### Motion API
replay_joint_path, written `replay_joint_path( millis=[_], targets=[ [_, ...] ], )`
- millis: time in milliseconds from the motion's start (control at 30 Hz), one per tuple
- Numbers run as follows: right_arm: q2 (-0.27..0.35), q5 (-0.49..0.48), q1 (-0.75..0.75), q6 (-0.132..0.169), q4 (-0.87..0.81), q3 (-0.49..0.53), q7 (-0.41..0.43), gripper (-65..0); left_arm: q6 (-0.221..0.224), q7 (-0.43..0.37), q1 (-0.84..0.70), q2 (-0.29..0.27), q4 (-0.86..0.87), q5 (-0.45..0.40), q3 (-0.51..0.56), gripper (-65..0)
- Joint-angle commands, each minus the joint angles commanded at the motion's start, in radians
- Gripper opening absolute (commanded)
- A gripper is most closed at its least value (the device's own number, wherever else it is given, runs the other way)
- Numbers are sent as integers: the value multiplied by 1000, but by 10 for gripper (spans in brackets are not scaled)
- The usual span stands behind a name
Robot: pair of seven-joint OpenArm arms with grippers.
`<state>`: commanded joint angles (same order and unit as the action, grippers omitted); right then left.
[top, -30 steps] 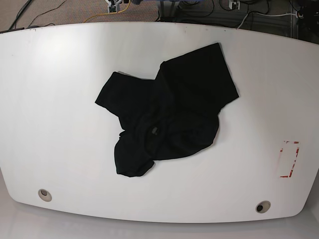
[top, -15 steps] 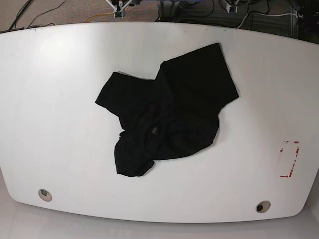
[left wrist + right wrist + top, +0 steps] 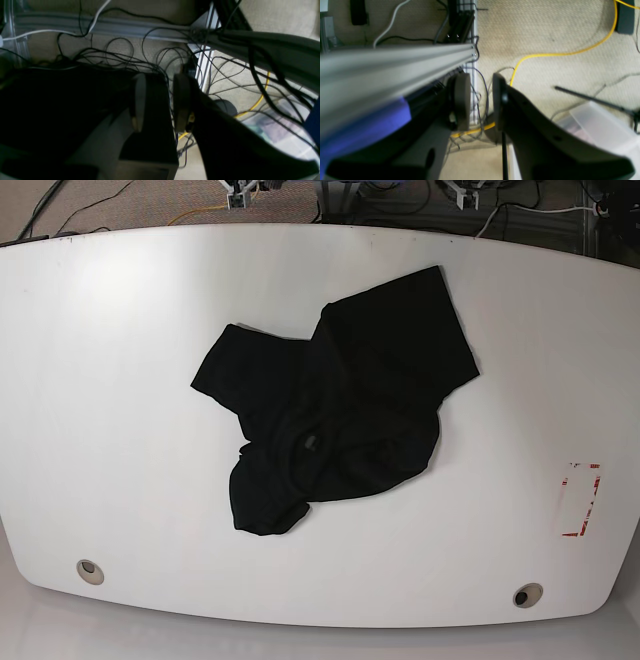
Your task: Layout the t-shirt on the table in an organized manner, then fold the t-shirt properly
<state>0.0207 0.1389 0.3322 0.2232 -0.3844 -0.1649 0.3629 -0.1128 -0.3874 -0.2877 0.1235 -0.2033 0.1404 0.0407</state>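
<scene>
While your two arms wait beyond the table's far edge, the left gripper [image 3: 159,103] and the right gripper [image 3: 481,102] each hold their fingers parted, with a gap between them and nothing in it. In the base view you see just their ends, the right one toward the top left, the left one toward the top right, both well apart from the shirt [image 3: 340,400]. The black shirt lies crumpled around the middle of the table [image 3: 130,480], one square-cornered part reaching toward the far edge and a rounded lobe toward the near one. Two grommets [image 3: 90,571] sit by the near corners, and red tape [image 3: 597,490] marks a rectangle near the right edge. Below your wrists you have carpet [image 3: 545,37], loose black cables [image 3: 120,57] and a yellow cable [image 3: 545,54].
</scene>
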Motion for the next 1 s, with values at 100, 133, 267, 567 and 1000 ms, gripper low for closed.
replay_joint_path(
  millis=[100, 133, 267, 567, 1000],
  targets=[
    [0, 0, 34, 0, -32, 0, 20, -506, 0, -34, -25, 3, 0, 2, -2, -476],
    [0, 0, 46, -2, -46, 0, 23, -506, 0, -41, -29, 3, 0, 2, -2, -476],
    [0, -2, 100, -3, -121, -2, 23, -506, 0, -52, -49, 14, -6, 3, -3, -478],
    [0, -3, 230, -5, -298, -3, 21, -506, 0, -52, -195, 26, -250, 5, -6, -478],
    [-21, -5, 470, -5, -632, -5, 15, -506, 0, -52, -433, 55, -597, 5, -14, -478]
  ],
)
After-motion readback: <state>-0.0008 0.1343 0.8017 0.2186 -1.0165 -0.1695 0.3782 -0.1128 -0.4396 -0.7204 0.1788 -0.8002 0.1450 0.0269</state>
